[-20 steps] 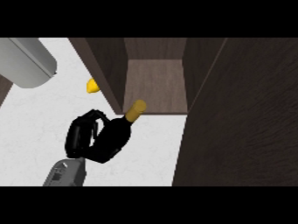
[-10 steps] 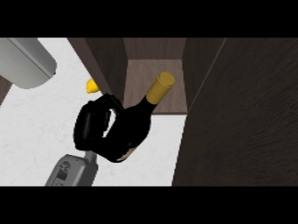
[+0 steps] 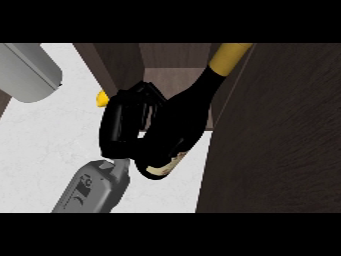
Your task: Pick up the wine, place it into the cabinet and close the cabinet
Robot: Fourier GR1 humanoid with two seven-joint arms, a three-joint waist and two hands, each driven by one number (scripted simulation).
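A dark wine bottle (image 3: 184,112) with a yellow neck (image 3: 227,57) and a pale label at its base hangs tilted above the white counter (image 3: 40,145). Its neck points up and right, toward the open cabinet's inside (image 3: 174,80). My left hand (image 3: 123,125) is shut on the bottle's body from the left, with the grey forearm coming in from the lower left. The dark wooden cabinet door (image 3: 291,135) stands open at the right, close beside the bottle. My right hand does not show.
A grey rounded appliance (image 3: 27,70) lies at the upper left. A small yellow object (image 3: 101,97) sits on the counter by the cabinet's left wall (image 3: 117,65), partly hidden behind my hand. A dark strip borders the counter at far left.
My left hand has lifted the bottle higher and toward the cabinet opening. The yellow neck now reaches up past the shelf edge, and hand and bottle look larger.
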